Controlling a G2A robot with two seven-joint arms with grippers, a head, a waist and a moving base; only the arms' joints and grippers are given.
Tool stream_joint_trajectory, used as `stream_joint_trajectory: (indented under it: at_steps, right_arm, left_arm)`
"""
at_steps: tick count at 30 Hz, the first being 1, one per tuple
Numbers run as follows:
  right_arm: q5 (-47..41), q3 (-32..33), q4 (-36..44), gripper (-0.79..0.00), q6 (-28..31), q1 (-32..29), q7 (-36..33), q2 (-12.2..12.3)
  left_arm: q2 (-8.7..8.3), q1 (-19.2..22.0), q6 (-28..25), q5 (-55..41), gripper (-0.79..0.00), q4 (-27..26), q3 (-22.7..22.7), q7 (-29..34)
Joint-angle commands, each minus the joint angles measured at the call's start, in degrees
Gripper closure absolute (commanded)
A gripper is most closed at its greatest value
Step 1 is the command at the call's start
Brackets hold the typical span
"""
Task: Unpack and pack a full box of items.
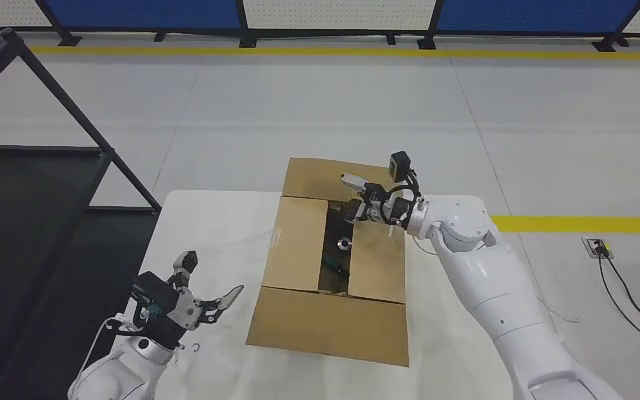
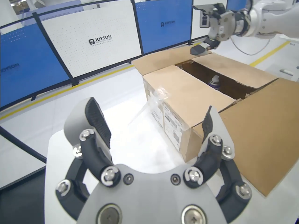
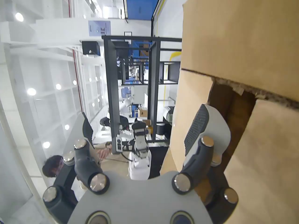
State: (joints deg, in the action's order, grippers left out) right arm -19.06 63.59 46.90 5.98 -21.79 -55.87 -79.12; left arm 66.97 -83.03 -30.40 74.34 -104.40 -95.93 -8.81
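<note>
Box: the cardboard box stands on the white table. Its side flaps lie nearly flat with a dark gap between them, and its end flaps stick outward.
Contents: a can stands upright inside the gap, its cap showing.
Right gripper: spread wide and empty, over the far end of the gap. The left wrist view shows one fingertip close to the far flap; I cannot tell if they touch.
Left gripper: spread wide and empty, above the table beside the box and apart from it.
Box side: the left wrist view shows printed labels and a loose clear film.
</note>
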Motion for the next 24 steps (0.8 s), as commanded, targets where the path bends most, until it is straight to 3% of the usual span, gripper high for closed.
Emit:
stream_joint_trajectory:
  at_steps: [1, 11, 24]
  right_arm:
    - [0.49, 0.62, 1.7, -0.785, -0.85, -0.74, -1.29, 0.45]
    - [0.49, 0.62, 1.7, -0.785, -0.85, -0.74, -1.29, 0.45]
    - [8.11, -4.91, 7.05, -0.785, -6.59, -1.65, 0.07, -0.07]
  left_arm:
    - [-0.01, -0.01, -0.15, -0.63, -0.785, 0.02, -0.12, 0.15]
    - [-0.01, -0.01, -0.15, -0.63, -0.785, 0.02, -0.12, 0.15]
    - [0.14, 1.44, 7.73, 0.73, -0.785, 2.37, 1.91, 6.91]
